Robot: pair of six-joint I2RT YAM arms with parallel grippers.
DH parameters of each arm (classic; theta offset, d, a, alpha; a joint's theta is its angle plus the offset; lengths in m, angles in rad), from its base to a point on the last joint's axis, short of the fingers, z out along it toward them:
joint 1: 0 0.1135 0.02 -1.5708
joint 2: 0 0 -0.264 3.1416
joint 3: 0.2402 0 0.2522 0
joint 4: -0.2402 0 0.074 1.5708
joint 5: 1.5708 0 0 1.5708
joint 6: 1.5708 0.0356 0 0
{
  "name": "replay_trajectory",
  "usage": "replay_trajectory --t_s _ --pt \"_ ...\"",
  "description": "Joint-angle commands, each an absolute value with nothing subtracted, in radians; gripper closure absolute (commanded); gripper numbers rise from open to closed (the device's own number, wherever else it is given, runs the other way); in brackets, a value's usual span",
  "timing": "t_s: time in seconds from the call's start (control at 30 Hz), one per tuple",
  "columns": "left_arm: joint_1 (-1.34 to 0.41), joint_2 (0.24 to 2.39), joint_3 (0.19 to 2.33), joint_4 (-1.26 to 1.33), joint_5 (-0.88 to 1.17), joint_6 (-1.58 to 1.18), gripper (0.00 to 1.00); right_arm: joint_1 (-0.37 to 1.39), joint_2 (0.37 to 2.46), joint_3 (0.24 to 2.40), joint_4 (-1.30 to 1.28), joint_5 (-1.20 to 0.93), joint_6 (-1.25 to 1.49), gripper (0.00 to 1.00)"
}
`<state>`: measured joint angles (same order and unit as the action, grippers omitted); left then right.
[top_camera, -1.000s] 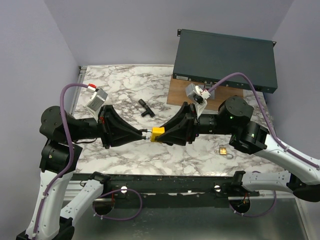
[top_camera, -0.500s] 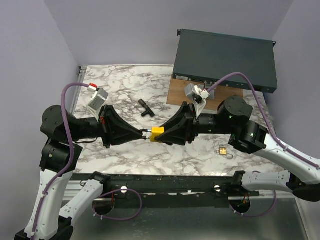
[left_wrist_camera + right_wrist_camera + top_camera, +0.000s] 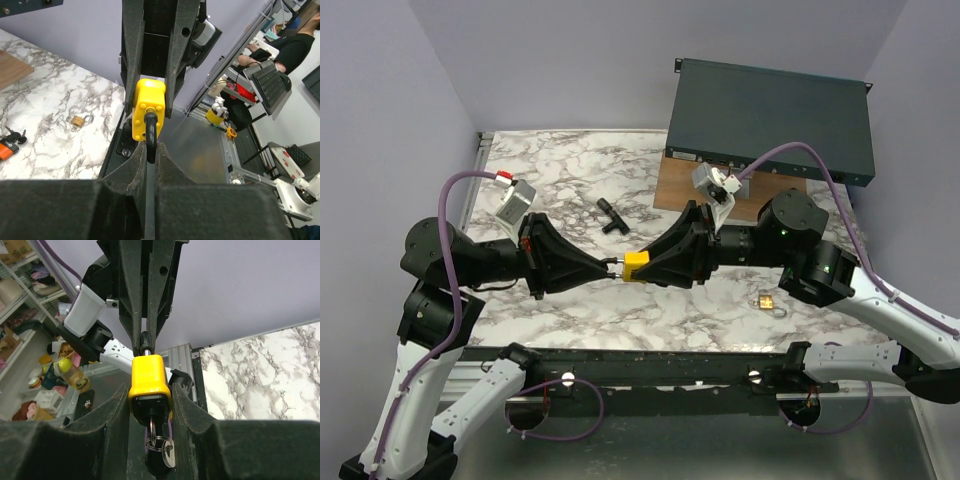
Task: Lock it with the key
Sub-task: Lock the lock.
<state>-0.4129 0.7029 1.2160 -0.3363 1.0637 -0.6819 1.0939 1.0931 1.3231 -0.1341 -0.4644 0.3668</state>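
A yellow padlock (image 3: 636, 265) hangs in the air between my two grippers over the table's front middle. My right gripper (image 3: 645, 267) is shut on its yellow body (image 3: 149, 381). A key (image 3: 151, 429) sits in the lock's underside, with a ring and a second key (image 3: 168, 456) hanging from it. My left gripper (image 3: 611, 266) is shut on the black shackle (image 3: 150, 134), which sticks out of the body (image 3: 148, 107) toward it. The two grippers face each other, tips nearly meeting.
A small brass padlock (image 3: 767, 300) lies on the marble at the front right. A black T-shaped piece (image 3: 611, 216) lies at mid table. A dark rack box (image 3: 770, 118) stands on a wooden board (image 3: 676, 185) at the back right. An orange tag with keys (image 3: 10, 142) shows in the left wrist view.
Both grippers keep their hold on the yellow padlock in the same spot. The left arm's elbow has sunk slightly; the right wrist has turned a little.
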Motion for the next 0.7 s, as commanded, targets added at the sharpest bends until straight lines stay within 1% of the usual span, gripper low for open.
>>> replay_trajectory --t_s 0.0,0.2,0.47,0.67 --pt "-0.441 0.713 1.182 -0.322 1.003 -0.676 1.0 1.104 1.132 1.348 -0.01 -0.391 0.423 0.99" --pt "-0.458 0.682 1.139 -0.236 0.936 -0.732 1.0 1.103 1.152 1.339 0.051 -0.376 0.475 0.99" --pt "-0.459 0.607 1.103 -0.199 0.708 -0.81 1.0 1.103 1.163 1.334 0.061 -0.352 0.494 0.99" --pt "-0.458 0.572 1.107 -0.208 0.601 -0.814 1.0 1.103 1.151 1.322 0.08 -0.354 0.517 0.99"
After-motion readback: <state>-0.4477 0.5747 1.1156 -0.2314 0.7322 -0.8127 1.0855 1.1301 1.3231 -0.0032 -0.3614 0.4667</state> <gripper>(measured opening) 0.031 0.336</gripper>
